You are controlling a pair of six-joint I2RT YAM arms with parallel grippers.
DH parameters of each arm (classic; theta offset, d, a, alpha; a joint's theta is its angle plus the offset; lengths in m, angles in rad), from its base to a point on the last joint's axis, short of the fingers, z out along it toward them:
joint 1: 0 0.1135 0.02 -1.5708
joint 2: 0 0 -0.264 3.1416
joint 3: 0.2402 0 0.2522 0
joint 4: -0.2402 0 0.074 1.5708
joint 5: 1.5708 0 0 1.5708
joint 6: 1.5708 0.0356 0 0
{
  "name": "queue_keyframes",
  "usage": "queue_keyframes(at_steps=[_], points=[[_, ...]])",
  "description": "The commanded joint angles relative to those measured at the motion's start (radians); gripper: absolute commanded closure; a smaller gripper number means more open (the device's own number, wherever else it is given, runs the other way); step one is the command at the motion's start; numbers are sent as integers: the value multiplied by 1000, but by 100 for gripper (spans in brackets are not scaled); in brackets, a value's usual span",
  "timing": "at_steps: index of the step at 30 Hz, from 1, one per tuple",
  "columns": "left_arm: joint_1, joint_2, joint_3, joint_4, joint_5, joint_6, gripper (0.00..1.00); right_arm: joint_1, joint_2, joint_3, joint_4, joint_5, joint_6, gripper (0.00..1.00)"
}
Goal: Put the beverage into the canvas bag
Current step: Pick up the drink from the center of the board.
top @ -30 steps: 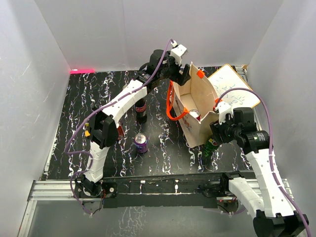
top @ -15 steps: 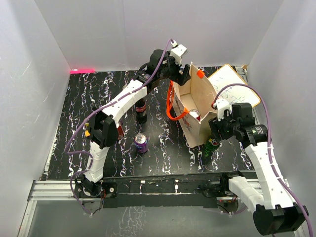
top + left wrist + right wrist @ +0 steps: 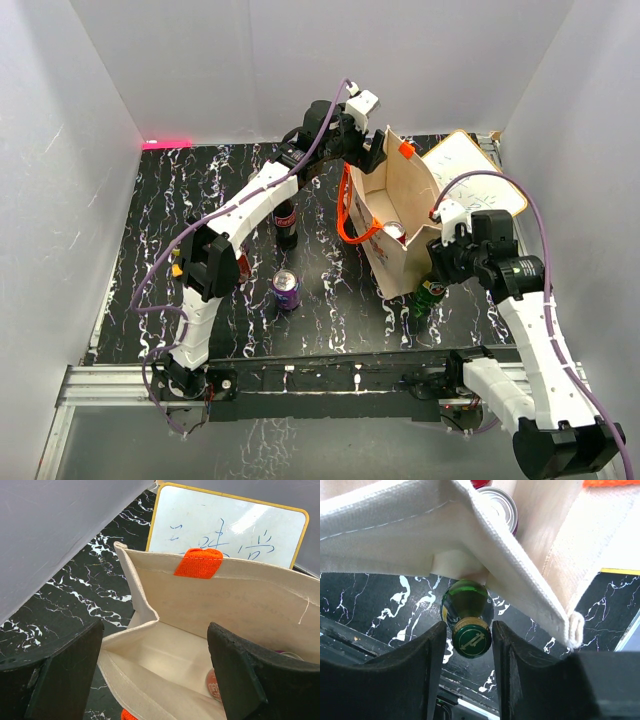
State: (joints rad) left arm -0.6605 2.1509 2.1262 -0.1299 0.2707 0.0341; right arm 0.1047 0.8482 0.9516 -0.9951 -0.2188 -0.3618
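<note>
Canvas bag (image 3: pixel 400 190) (image 3: pixel 240 600) stood upright, mouth open, centre-right on table (image 3: pixel 200 200); can (image 3: pixel 394 231) (image 3: pixel 500 505) seen at its bottom; L gripper (image 3: pixel 365 150) (image 3: pixel 155 680) held at bag's far corner, jaws spread wide, rim corner framed btwn them; R gripper (image 3: pixel 440 262) (image 3: pixel 468 635) part open round green bottle (image 3: pixel 428 297) (image 3: pixel 468 611) at neck, just outside bag's near wall; cap clear of bag rim; table's near edge close by; whiteboard (image 3: pixel 470 180) (image 3: pixel 225 525) laid beside bag's far side; purple can (image 3: pixel 286 288) & dark bottle (image 3: pixel 286 225) stood apart on left, strip of table left btwn them & bag.

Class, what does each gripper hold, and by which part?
Right fingers flank the neck of the green bottle; they are not yet closed on it. Left fingers stand open over the canvas bag, holding nothing.
</note>
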Motion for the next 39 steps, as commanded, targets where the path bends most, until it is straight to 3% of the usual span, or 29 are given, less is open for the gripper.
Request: queue_keyframes(at_steps=[1, 20, 39], points=[[-8, -68, 9, 2, 13, 2, 17, 4, -38, -5, 30, -4, 2, 55], [-14, -88, -12, -6, 5, 13, 17, 4, -51, -45, 42, 10, 28, 46], [-23, -86, -10, -8, 8, 21, 16, 4, -30, 5, 58, 55, 84, 48]])
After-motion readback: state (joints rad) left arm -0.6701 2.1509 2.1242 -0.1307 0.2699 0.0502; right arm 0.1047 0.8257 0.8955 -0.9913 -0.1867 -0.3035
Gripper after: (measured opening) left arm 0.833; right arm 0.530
